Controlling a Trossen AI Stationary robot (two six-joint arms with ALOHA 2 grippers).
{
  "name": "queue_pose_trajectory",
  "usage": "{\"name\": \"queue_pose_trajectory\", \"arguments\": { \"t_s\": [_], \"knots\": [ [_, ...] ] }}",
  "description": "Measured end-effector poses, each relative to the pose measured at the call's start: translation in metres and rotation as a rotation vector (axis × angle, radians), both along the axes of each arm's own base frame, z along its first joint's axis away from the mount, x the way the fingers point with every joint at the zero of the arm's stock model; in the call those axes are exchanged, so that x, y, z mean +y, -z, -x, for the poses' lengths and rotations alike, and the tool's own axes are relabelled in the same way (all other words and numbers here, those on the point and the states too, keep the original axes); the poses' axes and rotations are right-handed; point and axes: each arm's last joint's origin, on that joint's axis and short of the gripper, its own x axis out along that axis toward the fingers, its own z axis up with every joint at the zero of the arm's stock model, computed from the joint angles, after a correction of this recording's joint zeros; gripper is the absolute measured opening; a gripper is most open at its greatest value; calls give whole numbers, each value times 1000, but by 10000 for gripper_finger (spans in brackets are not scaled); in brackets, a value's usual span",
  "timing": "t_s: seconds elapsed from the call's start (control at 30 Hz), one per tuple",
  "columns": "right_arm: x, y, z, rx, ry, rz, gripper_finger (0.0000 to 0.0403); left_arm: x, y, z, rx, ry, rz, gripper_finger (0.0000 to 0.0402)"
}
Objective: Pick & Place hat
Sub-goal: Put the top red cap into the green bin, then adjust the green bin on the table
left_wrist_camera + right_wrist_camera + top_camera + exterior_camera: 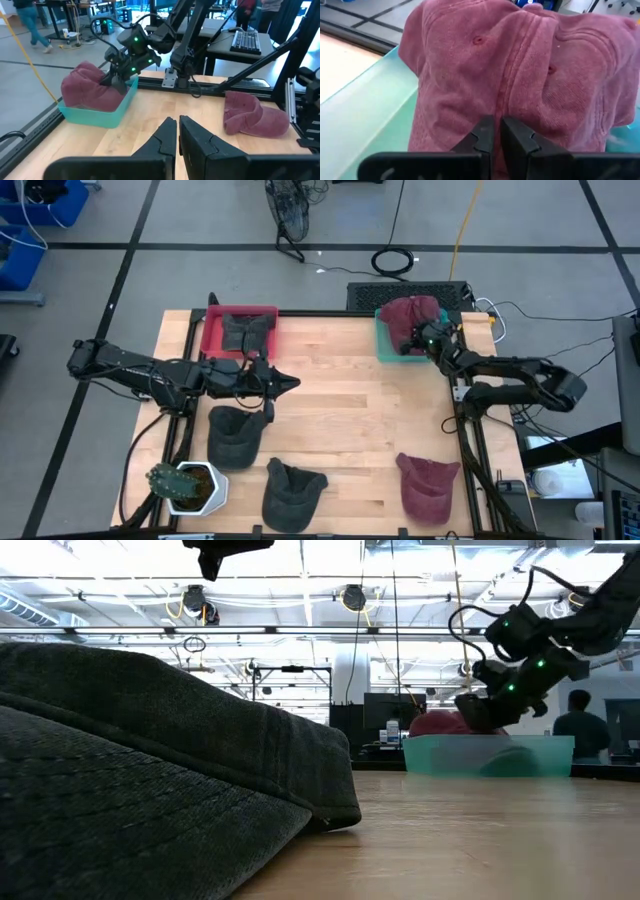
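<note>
1. The right gripper point(424, 340) is down in the teal bin point(385, 345) at the table's far right corner, its fingers drawn together and pinching a fold of the maroon hat point(520, 75) heaped inside. From its own wrist camera the tips point(492, 132) are pressed right into the cloth.

2. The left gripper point(290, 383) hangs over the middle of the wooden table point(350, 410), fingers closed on nothing (it looks to be simply waiting).

3. To my eye this hat is being dealt with at the bin. To do it well, the pinch needs to sit on the thick seam or the brim instead of a loose wrinkle. Any lift should go straight up, so the soft crown does not snag the bin's wall.

4. The hat is a washed cotton cap, limp and rumpled, with stitched panel seams and small eyelets. It sags instead of holding its dome.

5. The bin is smooth, translucent plastic with low walls, rigid against all that cloth.

6. Farther out, a second maroon cap point(428, 485) lies flat near the front right edge. Two dark grey caps point(235, 435) point(292, 492) lie at the front left, and another dark one point(245, 332) sits in the red bin point(212, 332) at the far left. A potted plant point(185, 485) stands at the front left corner.
</note>
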Motion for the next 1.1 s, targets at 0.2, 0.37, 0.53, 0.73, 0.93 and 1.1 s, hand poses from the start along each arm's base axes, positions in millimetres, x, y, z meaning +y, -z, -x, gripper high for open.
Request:
{"name": "queue_pose_trajectory", "arguments": {
  "t_s": [0.2,0.37,0.53,0.73,0.93,1.1],
  "knots": [
    [0,18,7,5,29,-33,22,0,0,0,4,-1,3,26],
    [1,21,7,30,11,-25,22,-1,2,0,14,1,18,26],
    [-2,19,8,0,18,-15,22,-1,2,1,18,0,29,26],
    [-3,9,4,-83,-88,34,22,-1,6,1,60,-1,22,26],
    [7,-7,0,-132,-176,99,22,-1,8,2,76,-3,26,26],
    [18,-20,3,-89,-160,170,22,-1,9,2,83,-8,45,26]
  ]
}}
